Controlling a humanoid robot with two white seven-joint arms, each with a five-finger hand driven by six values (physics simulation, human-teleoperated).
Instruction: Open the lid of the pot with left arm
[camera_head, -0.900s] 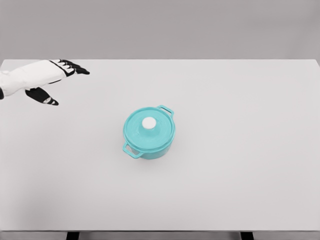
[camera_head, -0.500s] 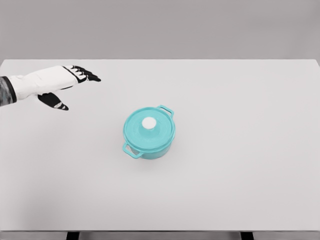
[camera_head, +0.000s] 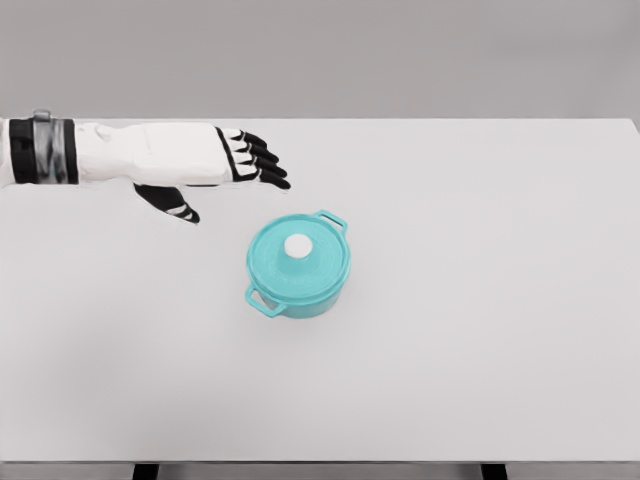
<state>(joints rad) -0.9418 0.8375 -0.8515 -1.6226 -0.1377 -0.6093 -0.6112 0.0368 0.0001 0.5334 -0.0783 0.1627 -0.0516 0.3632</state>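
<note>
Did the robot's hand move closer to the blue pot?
Yes. The left hand moved rightward, nearer the pot, which stayed put on the table.

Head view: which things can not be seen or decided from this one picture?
- Inside of the pot: hidden by its lid.
- Height of the left hand above the table: undecidable from this one view.
- Right arm: out of frame.
- Table's legs: cut off at the bottom.

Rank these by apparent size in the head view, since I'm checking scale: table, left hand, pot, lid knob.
1. Table, by far largest.
2. and 3. Left hand and pot look alike; the raised hand may be nearer the camera, so unranked.
4. Lid knob, smallest.
</note>
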